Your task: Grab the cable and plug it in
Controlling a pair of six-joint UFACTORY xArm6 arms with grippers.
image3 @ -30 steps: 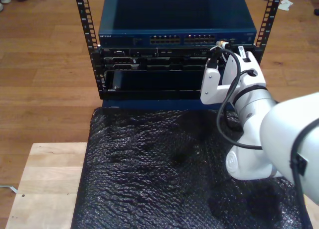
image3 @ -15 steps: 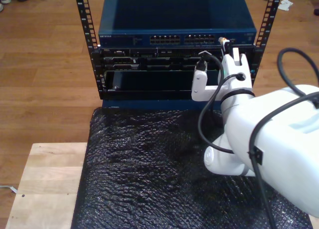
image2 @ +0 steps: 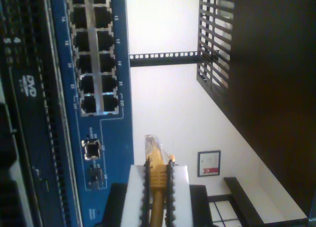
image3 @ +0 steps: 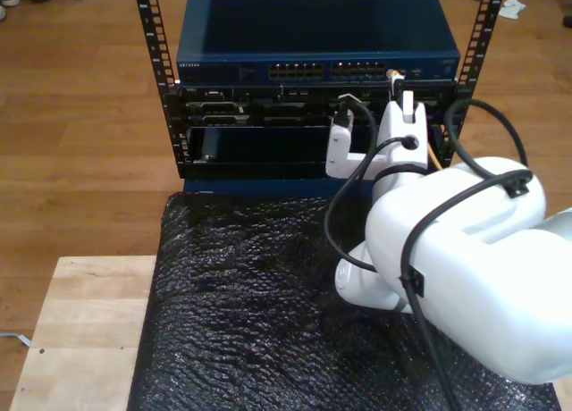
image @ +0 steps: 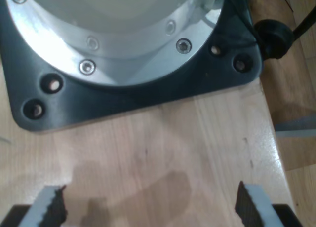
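The yellow-orange cable [image2: 156, 153] ends in a small clear plug [image2: 151, 142]. My second gripper [image2: 158, 170] is shut on the cable just behind the plug. The plug tip hangs just off the face of the blue network switch [image2: 113, 138], near a single small port [image2: 92, 149] past the end of the port rows. In the exterior view my second gripper [image3: 399, 94] holds the plug [image3: 391, 72] at the switch [image3: 317, 70] front, towards that view's right, and a stretch of cable [image3: 433, 150] trails down behind it. My first gripper [image: 148, 207] is open over bare wood.
The switch sits on top of a black rack [image3: 268, 134] with perforated uprights. Black bubble wrap [image3: 250, 295] covers the wooden table [image3: 80, 331] before the rack. A round arm base on a dark plate [image: 123, 103] stands close ahead of my first gripper. Thick black arm cables [image3: 344, 214] loop beside the wrist.
My second arm has swung towards the exterior view's left. It has carried the plug a little leftwards along the switch front. The grip on the cable is unchanged.
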